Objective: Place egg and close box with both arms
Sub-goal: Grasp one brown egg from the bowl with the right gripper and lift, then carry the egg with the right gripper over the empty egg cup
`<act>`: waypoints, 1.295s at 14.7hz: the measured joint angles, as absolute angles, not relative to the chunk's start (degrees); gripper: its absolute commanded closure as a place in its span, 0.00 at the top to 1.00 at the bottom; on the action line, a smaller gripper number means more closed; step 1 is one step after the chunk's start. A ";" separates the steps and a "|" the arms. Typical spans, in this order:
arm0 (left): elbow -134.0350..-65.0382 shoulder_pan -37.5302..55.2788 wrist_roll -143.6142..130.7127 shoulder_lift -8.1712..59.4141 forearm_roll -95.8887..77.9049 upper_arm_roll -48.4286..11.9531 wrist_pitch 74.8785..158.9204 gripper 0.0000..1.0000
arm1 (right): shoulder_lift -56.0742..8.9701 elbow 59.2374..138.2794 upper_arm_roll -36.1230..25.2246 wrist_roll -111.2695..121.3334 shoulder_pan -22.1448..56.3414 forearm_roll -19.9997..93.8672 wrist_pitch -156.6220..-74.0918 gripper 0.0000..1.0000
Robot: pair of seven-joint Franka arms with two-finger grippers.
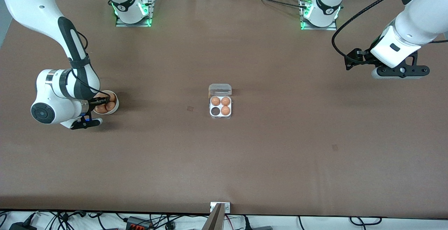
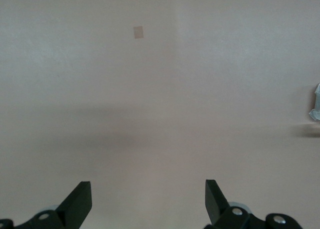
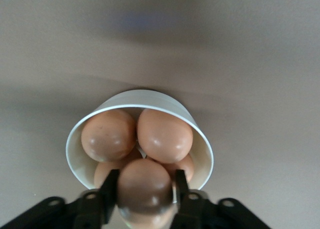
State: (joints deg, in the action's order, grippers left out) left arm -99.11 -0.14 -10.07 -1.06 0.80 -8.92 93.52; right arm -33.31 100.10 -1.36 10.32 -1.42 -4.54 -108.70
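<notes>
a brown egg (image 3: 145, 189) is clamped by the right gripper (image 3: 145, 191) inside the round white bowl (image 1: 116, 101). the small square clear-plastic box (image 1: 220, 101) lies open between both grippers, three eggs inside. the left gripper (image 2: 148, 201), fingers apart, waits over bare table (image 1: 280, 153).

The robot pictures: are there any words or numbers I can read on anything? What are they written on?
No words or numbers can be read.
Round dark badges on the arm bases and: too small to read.
The box, white bowl and eggs: no writing.
The table: only small plain patches, no writing.
</notes>
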 measured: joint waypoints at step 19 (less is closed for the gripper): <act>-99.11 -0.14 -10.07 -1.05 0.80 -8.92 93.52 1.00 | -31.44 82.10 14.07 6.45 -0.65 -3.72 -96.60 0.35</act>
